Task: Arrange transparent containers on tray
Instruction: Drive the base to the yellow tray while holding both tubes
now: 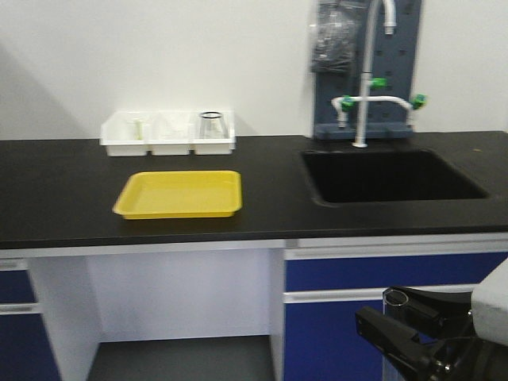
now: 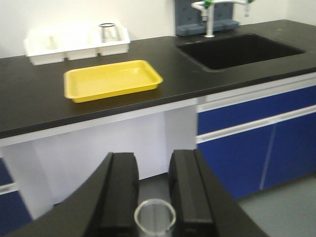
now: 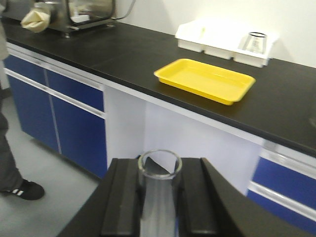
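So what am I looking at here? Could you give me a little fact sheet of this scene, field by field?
Setting: black counter with a sink
Tray: yellow tray on the counter, nothing on it
Bins: three white bins behind the tray, with a glass vessel in the bin nearest the sink
Left arm: left end effector shut on left test tube
Right arm: right end effector shut on right test tube
Tubes on tray: none yet

One yellow tray [image 1: 178,194], three white bins [image 1: 168,133], two glass tubes [image 2: 154,217] [image 3: 159,167], one glass beaker [image 1: 211,125], one sink [image 1: 389,176], one tap [image 1: 367,71], one black counter [image 1: 63,190].
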`<state>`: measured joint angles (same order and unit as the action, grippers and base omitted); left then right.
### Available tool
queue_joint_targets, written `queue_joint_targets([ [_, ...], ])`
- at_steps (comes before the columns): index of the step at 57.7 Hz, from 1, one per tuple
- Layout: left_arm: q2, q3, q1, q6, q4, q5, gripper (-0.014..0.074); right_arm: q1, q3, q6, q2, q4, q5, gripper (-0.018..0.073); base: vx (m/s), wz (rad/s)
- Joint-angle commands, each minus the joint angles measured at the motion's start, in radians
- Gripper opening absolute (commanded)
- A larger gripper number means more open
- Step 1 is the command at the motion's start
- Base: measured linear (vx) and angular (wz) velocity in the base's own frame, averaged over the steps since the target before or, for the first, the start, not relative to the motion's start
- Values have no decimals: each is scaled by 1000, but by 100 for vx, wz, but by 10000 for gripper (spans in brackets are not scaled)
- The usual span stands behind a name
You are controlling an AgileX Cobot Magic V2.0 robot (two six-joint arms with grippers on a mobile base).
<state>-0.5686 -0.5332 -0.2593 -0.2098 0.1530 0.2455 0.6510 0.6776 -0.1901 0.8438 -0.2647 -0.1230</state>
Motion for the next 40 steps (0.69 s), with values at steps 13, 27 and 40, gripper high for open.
queue_joint_targets([
  [13,-3,-27,-6,-4,-5,-77,-6,-3,31,10,-10,-5,81,-13,18,54],
  [27,-3,-27,-6,-4,-5,-77,-6,-3,31,10,-10,-5,81,-13,25,42],
  [40,-3,-27,-6,-4,-5,-74,-6,-3,31,10,-10,-5,80,-13,31,31],
])
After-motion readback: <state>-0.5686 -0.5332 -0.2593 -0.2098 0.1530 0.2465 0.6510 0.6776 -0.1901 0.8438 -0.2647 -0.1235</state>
